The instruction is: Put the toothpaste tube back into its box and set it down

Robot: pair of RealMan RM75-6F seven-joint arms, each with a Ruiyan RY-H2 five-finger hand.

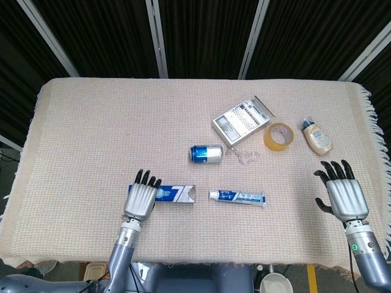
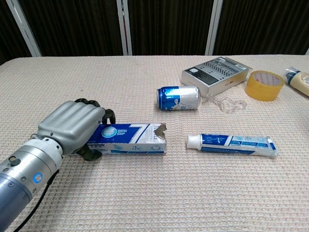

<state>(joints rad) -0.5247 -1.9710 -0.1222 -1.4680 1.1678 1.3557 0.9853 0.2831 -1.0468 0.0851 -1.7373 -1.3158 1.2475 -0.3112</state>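
The blue and white toothpaste box (image 1: pixel 176 194) (image 2: pixel 133 138) lies flat on the cloth, its torn open end facing right. The toothpaste tube (image 1: pixel 238 196) (image 2: pixel 234 143) lies to the right of it, apart, with its white cap toward the box. My left hand (image 1: pixel 140 199) (image 2: pixel 70 126) lies over the box's left end with fingers spread, touching it; the box stays on the table. My right hand (image 1: pixel 345 195) hovers open near the right front edge, far from both, and shows only in the head view.
A blue can (image 1: pixel 206 154) (image 2: pixel 178 98) lies on its side behind the tube. Further back right are a grey patterned box (image 1: pixel 242 119), a clear plastic piece (image 2: pixel 224 103), a roll of yellow tape (image 1: pixel 279 135) and a cream bottle (image 1: pixel 317 137).
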